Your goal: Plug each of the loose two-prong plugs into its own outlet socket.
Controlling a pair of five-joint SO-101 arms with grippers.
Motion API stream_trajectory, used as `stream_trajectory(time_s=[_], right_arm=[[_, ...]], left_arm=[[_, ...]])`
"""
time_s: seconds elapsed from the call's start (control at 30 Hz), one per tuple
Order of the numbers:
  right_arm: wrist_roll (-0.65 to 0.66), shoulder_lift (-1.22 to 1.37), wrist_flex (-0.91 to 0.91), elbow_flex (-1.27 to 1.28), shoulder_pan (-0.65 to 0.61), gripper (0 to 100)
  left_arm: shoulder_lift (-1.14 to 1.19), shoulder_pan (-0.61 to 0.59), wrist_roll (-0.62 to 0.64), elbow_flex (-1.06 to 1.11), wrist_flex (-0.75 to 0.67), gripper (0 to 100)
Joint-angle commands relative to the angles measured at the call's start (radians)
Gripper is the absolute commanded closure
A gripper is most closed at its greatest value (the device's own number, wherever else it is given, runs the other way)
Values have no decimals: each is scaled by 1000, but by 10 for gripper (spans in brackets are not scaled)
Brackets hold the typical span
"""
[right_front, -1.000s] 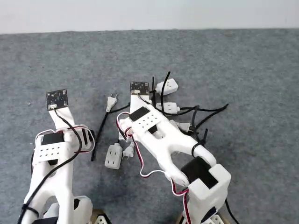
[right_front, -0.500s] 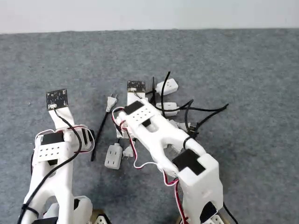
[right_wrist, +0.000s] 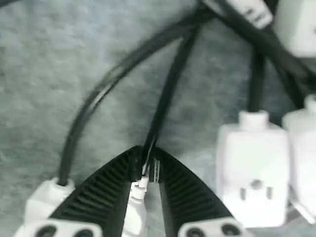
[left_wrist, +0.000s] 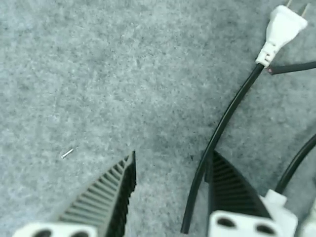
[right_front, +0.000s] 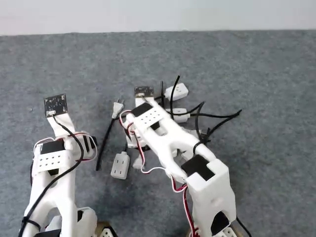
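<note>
**Right gripper**: clenched on a small white plug. The plug's black cord ran out between the fingertips, and the jaws hid its prongs. Just beside it lay a white outlet socket, slotted face showing. It touched a second socket that was cut off at the frame edge. On the other side was a white moulded end, part hidden behind a finger, kind unclear. In the high view the arm covered this gripper, near the middle of the grey carpet.

**Left gripper**: released, jaws wide apart over bare carpet, nothing between them. A black lead passed just inside one finger and ran on to a loose two-prong plug, whose prong tips were cut off. A socket block lay between the two arms. A tiny metallic fleck was too small to identify.

**Far side:** two more sockets lay among tangled cords.
</note>
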Motion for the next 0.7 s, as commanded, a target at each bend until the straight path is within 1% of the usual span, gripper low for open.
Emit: stream_trajectory(time_s=[0.0,0.1,0.2,0.37,0.53,0.67], right_arm=[[77,-111,68,-48,42,991],[183,-174,147,-46,42,991],[255,-236,228,-44,58,991],[367,-360,269,38,127,991],[505,-556,366,153,165,991],[571,-763,401,267,232,991]], left_arm=[[2,-6,-12,-25,-29,778],[2,-6,-12,-25,-29,778],[2,-6,-12,-25,-28,778],[2,-6,-12,-25,-28,778],[2,-5,-12,-24,-28,778],[2,-3,-12,-24,-28,778]])
